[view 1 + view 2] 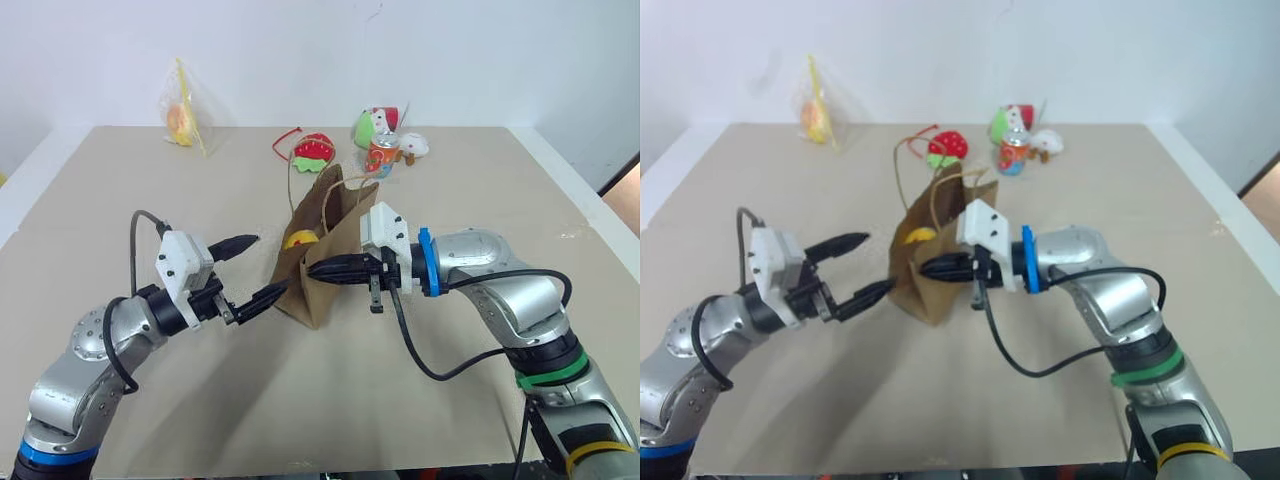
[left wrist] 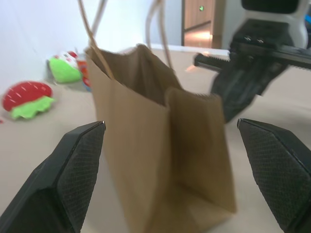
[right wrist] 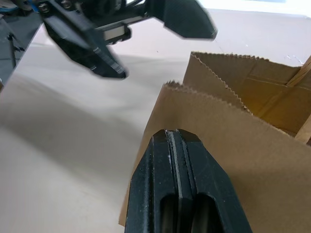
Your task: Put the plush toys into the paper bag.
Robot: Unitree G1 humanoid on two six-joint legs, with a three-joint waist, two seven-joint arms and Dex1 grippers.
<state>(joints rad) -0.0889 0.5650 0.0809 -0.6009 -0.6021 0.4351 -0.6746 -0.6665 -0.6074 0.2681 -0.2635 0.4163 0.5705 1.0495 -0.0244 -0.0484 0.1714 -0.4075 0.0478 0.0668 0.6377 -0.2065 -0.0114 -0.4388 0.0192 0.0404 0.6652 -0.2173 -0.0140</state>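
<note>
- The paper bag point(image 1: 322, 250) stands upright at the centre of the head view, mouth open, its twisted cord handles point(image 1: 305, 185) arching above it.
- A yellow plush toy point(image 1: 300, 240) peeks out of the bag's mouth, so one toy looks to be already in. I can't pick out the brown furry one anywhere.
- The left gripper point(image 1: 248, 270) sits lower left of the bag, fingers spread wide and empty; its wrist view shows the bag framed between the two pads.
- The right gripper point(image 1: 328, 268) comes in from the right, fingers pressed flat together with nothing between them, tips right against the bag's near wall.
- Risk one: that clenched tip pushes on thin paper. A light bag like this probably tips or slides toward the left gripper.
- Risk two: if the left fingers clamp across the whole bag, they likely crush the mouth shut and block the next toy.
- Risk three: a finger could snag a cord handle and drag the bag over, spilling the yellow toy.
- The red strawberry toy point(image 1: 314, 150) and the can point(image 1: 382, 155) sit at upper centre, well behind the bag.
</note>
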